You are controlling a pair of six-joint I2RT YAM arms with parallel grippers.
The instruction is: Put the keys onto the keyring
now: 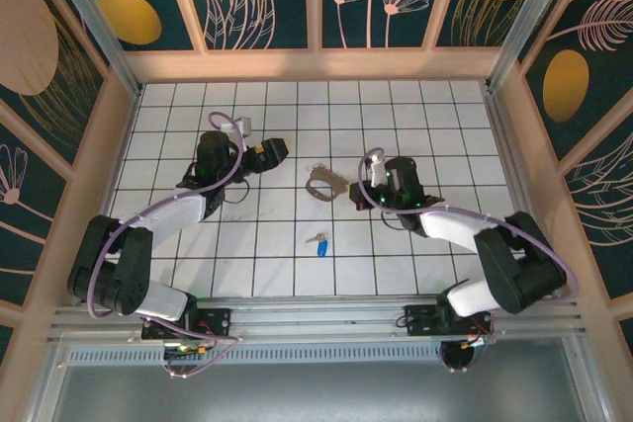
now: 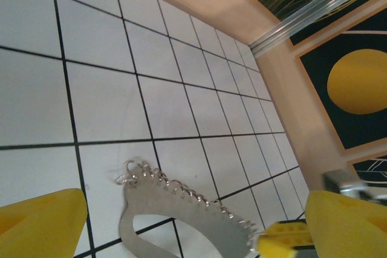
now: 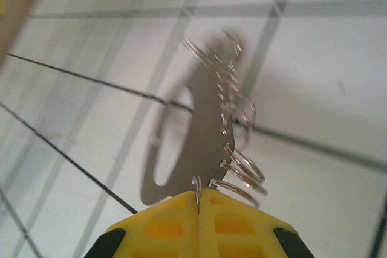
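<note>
The keyring (image 1: 323,183) is a flat pale metal loop with several small wire rings along one edge, near the middle of the tiled floor. My right gripper (image 1: 355,191) is at its right end. In the right wrist view the yellow fingers (image 3: 163,228) are pressed together on one thin ring at the edge of the keyring (image 3: 205,131), which casts a shadow on the tiles. My left gripper (image 1: 270,153) stands open left of the loop. Its wrist view shows the keyring (image 2: 181,206) between and ahead of its wide-apart fingers (image 2: 36,225). The blue-headed key (image 1: 318,243) lies alone on a nearer tile.
A white tiled floor (image 1: 198,264) is walled by wooden rails (image 1: 316,64) at the back and both sides. The metal frame (image 1: 316,318) with both arm bases runs along the near edge. The right gripper's yellow tip (image 2: 284,237) shows in the left wrist view.
</note>
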